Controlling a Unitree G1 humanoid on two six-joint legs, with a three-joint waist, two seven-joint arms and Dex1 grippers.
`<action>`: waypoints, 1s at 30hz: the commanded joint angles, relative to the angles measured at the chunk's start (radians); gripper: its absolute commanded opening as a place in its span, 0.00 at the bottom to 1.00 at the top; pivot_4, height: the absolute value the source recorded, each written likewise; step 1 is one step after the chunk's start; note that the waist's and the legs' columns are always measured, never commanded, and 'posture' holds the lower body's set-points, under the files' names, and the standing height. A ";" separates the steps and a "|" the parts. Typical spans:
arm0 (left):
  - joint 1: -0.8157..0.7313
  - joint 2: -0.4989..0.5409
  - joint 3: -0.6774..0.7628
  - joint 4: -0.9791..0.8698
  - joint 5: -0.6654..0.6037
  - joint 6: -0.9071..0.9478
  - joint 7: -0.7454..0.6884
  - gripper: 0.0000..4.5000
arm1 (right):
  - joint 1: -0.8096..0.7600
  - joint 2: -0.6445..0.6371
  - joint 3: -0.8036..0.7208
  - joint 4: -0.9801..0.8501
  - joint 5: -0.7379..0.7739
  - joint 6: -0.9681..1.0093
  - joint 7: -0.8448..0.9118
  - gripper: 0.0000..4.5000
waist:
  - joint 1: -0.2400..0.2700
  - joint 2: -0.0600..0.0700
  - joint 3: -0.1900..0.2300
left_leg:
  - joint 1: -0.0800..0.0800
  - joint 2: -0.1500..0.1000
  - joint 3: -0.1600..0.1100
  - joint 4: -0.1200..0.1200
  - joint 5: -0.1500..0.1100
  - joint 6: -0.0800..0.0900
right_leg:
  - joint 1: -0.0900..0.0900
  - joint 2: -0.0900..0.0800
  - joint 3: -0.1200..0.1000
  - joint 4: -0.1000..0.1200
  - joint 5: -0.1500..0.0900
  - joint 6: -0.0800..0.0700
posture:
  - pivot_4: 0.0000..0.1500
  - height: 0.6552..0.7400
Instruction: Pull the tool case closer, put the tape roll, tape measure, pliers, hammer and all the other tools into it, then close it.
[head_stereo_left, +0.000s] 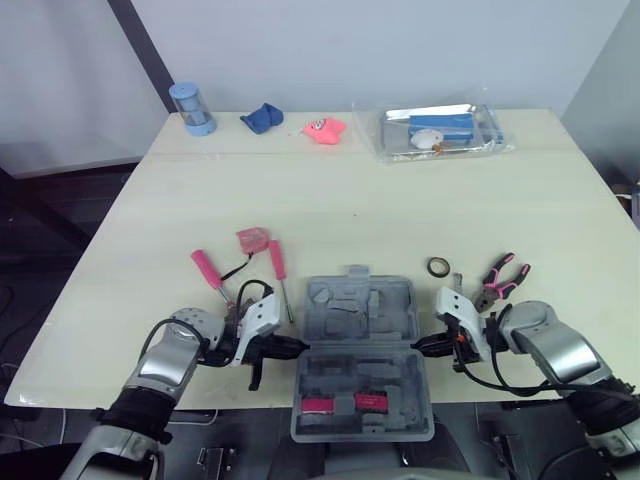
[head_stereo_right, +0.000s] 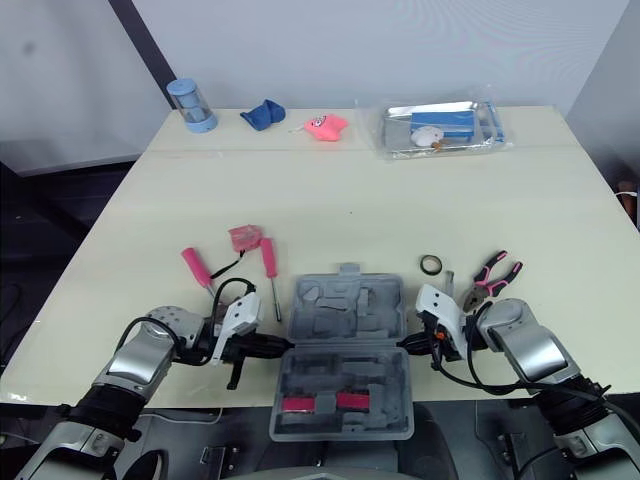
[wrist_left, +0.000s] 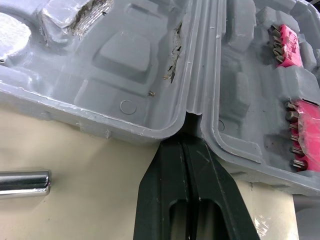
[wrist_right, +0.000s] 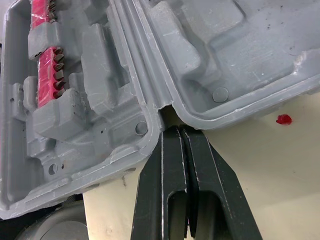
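Left gripper (head_stereo_left: 298, 346) and right gripper (head_stereo_left: 421, 346), pinched empty, are bracketing the hinge ends of the tool case (head_stereo_left: 360, 305) (stiff, seemingly light) at the table's (head_stereo_left: 330, 180) near edge.

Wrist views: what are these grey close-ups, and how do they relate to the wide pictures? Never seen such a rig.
A two-armed humanoid robot. The wide pictures come from its head camera, looking down over a table. Each close-up comes from a wrist camera looking along that gripper's black fingers. The grey plastic is an open tool case at the table's near edge. The left gripper and right gripper are shut, holding nothing, tips at the case's hinge on either side. Loose on the table: a tape roll, pliers, a pink-handled screwdriver.
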 joint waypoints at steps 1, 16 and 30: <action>0.017 -0.002 -0.028 -0.029 -0.003 0.006 -0.011 0.00 | 0.001 -0.004 0.005 -0.034 0.032 -0.001 0.000 0.01 | 0.000 0.000 0.000 | 0.000 0.000 0.000 0.000 0.000 0.000 | 0.000 0.000 0.000 0.000 0.000 0.000 | 1.00 1.00; 0.019 0.010 0.001 -0.036 -0.015 0.025 0.008 0.00 | 0.012 -0.034 -0.014 -0.029 0.051 -0.008 -0.001 0.01 | 0.002 0.000 0.000 | 0.000 0.000 0.000 0.000 0.000 0.000 | 0.000 0.000 0.000 0.000 0.000 0.000 | 1.00 1.00; 0.091 0.062 0.140 -0.143 -0.163 0.070 -0.001 0.00 | 0.117 -0.084 -0.192 -0.045 0.129 -0.139 -0.063 0.01 | 0.005 -0.001 0.001 | -0.001 0.000 0.000 0.000 0.000 0.000 | 0.000 0.000 0.000 0.000 0.000 0.000 | 1.00 1.00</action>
